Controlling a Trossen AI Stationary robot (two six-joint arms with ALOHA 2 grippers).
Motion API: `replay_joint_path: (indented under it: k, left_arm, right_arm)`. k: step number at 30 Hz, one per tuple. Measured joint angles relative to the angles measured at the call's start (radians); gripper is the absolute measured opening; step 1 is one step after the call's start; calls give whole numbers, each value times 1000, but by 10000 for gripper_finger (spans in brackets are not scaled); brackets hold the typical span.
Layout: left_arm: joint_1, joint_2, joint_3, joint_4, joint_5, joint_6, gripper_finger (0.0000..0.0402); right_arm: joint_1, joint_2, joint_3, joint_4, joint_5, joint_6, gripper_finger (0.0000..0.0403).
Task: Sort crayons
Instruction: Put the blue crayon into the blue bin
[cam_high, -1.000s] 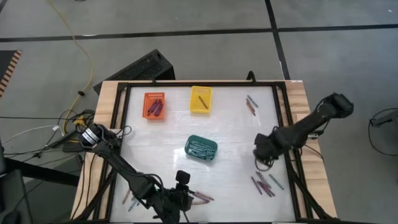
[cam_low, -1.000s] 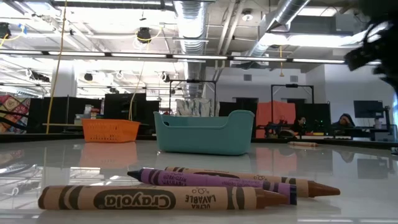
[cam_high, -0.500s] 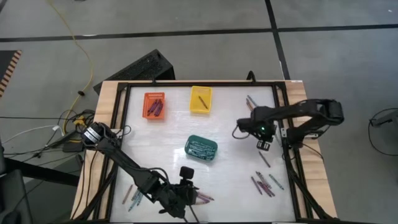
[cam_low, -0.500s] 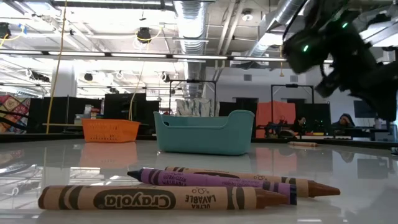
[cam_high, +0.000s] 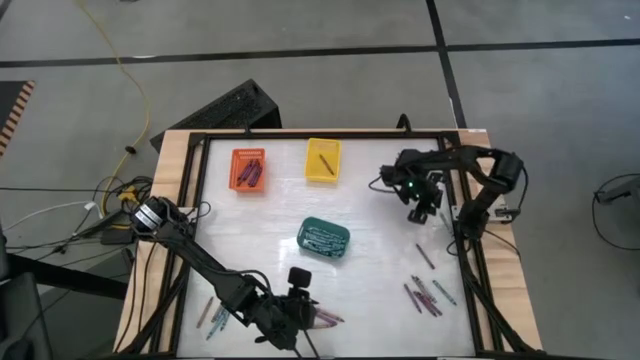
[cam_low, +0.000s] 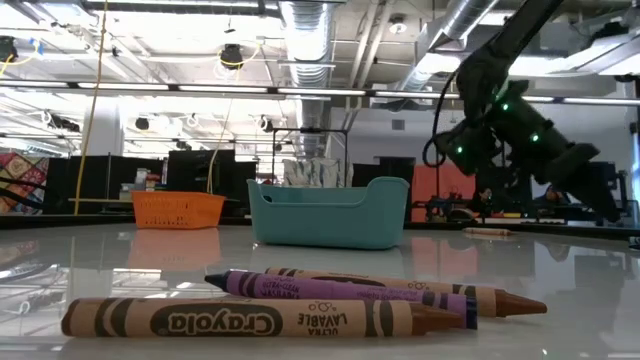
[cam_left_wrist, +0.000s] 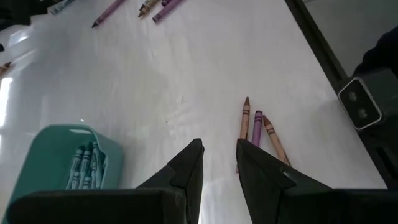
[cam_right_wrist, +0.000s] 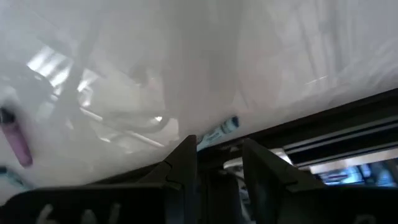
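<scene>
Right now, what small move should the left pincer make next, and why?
Probably ease the left pincer forward and down over the short purple crayon: its jaws stand open and empty, and that crayon lies just ahead, between two brown crayons.
</scene>
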Motion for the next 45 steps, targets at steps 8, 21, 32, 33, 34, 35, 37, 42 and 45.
replay_joint_path:
  k: [8, 21, 32, 33, 34, 35, 37, 42, 45]
  left_arm:
    - [-13, 0, 0, -29, 0, -5, 87]
    - [-16, 0, 0, -31, 0, -5, 87]
    - [-35, 0, 0, -31, 0, -18, 87]
    - [-36, 0, 0, -31, -1, -18, 87]
    - [-36, 0, 0, -31, -1, -19, 87]
    - [-36, 0, 0, -31, -2, -19, 87]
    - [-36, 0, 0, -31, -2, -19, 87]
    - [-36, 0, 0, -31, -2, -19, 87]
    - [-36, 0, 0, -31, -2, -19, 87]
  right_arm:
    - [-177, 4, -28, 64, 1, -18, 123]
    - [-270, 65, -30, 72, -41, -41, 123]
    - [-269, 144, -29, 72, -29, -31, 123]
    - [-269, 144, -29, 72, -33, -34, 123]
    - [-269, 144, -29, 71, -43, -40, 123]
    - [-269, 144, -29, 72, -52, -42, 123]
    - [-269, 144, -29, 72, -59, -43, 123]
    - [-253, 144, -30, 72, -107, -60, 123]
    - [-253, 144, -30, 72, -109, -60, 123]
